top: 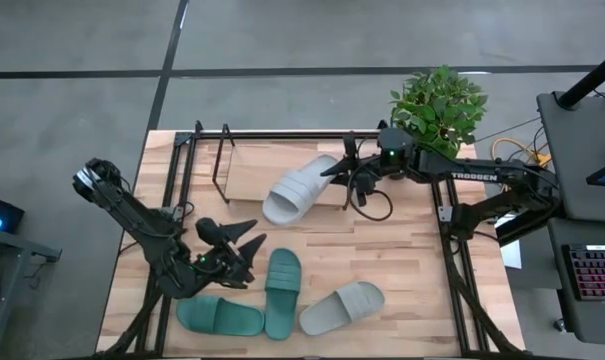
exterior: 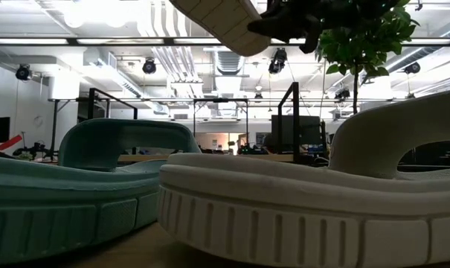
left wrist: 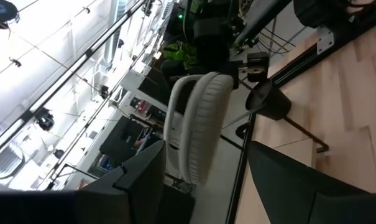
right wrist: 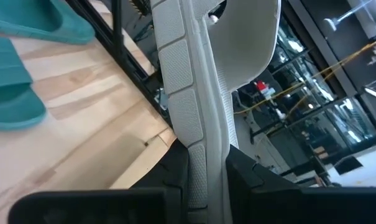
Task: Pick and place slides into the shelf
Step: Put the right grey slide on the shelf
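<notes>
I have the right gripper (top: 344, 180) clamped on a grey slide (top: 300, 190), hanging over the shelf (top: 244, 175). My left gripper (top: 244, 243) waits, fingers apart, beside the teal slides (top: 282, 292).

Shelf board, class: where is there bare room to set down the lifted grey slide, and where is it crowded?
The shelf board lies bare left of the grey slide held by the right claw. Crowded: the near edge, with two teal slides, another grey one and the left claw.
</notes>
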Robot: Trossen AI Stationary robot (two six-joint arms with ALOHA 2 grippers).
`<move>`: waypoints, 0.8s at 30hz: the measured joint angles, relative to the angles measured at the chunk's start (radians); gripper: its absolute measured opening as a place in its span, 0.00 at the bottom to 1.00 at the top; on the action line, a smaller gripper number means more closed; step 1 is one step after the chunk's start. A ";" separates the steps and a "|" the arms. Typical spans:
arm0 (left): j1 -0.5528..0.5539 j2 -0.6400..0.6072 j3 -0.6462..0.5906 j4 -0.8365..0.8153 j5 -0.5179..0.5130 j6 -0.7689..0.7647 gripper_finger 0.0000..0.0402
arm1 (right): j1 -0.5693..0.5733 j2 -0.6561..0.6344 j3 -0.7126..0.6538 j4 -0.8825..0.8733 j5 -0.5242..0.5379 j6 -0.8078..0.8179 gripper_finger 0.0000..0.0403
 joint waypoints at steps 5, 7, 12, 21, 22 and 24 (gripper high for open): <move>0.000 0.013 0.002 0.024 0.012 -0.004 0.53 | 0.052 0.000 0.000 -0.010 0.002 -0.031 0.12; 0.000 0.017 0.003 0.026 0.021 -0.013 0.53 | 0.064 0.000 0.000 -0.007 0.006 -0.047 0.12; -0.002 0.018 0.003 0.026 0.087 -0.053 0.53 | 0.070 0.000 0.000 0.003 0.007 -0.048 0.12; 0.001 0.014 0.002 0.021 0.143 -0.111 0.53 | 0.086 0.000 0.009 0.012 0.008 -0.048 0.12; 0.002 0.012 0.002 0.022 0.147 -0.111 0.53 | 0.090 0.000 0.013 0.012 0.007 -0.048 0.12; 0.002 0.012 0.002 0.022 0.151 -0.109 0.53 | 0.102 0.000 0.023 0.013 0.007 -0.044 0.12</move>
